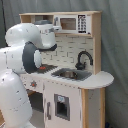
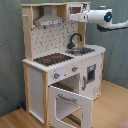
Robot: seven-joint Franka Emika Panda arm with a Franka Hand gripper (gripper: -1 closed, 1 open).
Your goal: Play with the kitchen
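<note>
The kitchen shows pale matt wood, smooth white panels, glossy black hob.

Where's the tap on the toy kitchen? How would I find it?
Find the toy kitchen, tall, white and pale wood. On its counter, right of the black hob with red rings in the second exterior view, sits the sink. The tap rises behind it: the only black, curved, hook-shaped thing there.

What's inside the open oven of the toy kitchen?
The oven door hangs open. Behind it, the part of the oven in view looks bare; the door covers the rest.
</note>
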